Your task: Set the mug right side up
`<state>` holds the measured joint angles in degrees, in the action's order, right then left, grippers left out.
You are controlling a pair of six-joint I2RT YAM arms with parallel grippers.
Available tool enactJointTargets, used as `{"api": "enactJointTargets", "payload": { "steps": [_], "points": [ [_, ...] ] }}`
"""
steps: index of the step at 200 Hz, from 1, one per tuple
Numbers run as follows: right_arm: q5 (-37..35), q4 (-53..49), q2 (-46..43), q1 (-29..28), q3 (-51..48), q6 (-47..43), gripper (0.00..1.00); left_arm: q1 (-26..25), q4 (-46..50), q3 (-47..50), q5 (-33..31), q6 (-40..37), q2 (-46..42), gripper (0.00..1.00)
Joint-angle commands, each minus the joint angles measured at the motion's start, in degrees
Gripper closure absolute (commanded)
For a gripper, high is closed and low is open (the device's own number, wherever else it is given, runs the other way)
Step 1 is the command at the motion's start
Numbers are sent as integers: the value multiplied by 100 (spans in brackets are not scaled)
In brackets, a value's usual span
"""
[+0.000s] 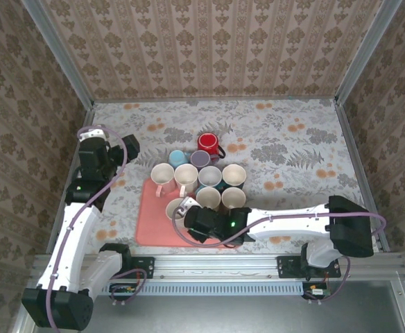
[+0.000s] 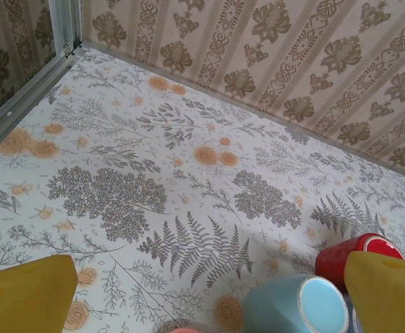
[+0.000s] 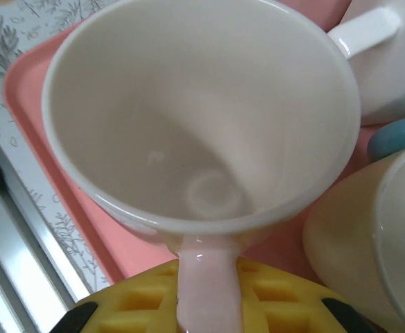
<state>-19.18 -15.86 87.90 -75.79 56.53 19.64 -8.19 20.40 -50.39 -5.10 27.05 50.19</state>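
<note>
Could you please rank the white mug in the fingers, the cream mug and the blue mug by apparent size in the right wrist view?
1. white mug, though it is nearest the camera.
2. cream mug, cut off by the frame edge.
3. blue mug, only a sliver visible.

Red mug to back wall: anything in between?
Nothing. Bare floral cloth runs from the red mug to the back wall, as the top view shows.

Brown papered walls [image 1: 216, 48] with a tan flower pattern stand on three sides. The table top [image 1: 293, 139] is white with grey ferns and orange flowers. Shiny grey metal posts [image 1: 58, 55] rise in the back corners. The light is soft and even.
</note>
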Motion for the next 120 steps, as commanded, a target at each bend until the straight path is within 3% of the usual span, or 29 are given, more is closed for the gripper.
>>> {"api": "enactJointTargets", "payload": {
  "steps": [1, 72, 120],
  "points": [
    [-576, 810, 132, -41, -26, 39, 100, 36, -59, 19, 76, 51, -10, 0],
    [-1536, 1013, 648, -24, 52, 790, 95, 76, -149, 38, 99, 129, 31, 0],
    [-1600, 748, 930, 12, 204, 1069, 76, 115, -185, 58, 203, 204, 70, 0]
  ]
}}
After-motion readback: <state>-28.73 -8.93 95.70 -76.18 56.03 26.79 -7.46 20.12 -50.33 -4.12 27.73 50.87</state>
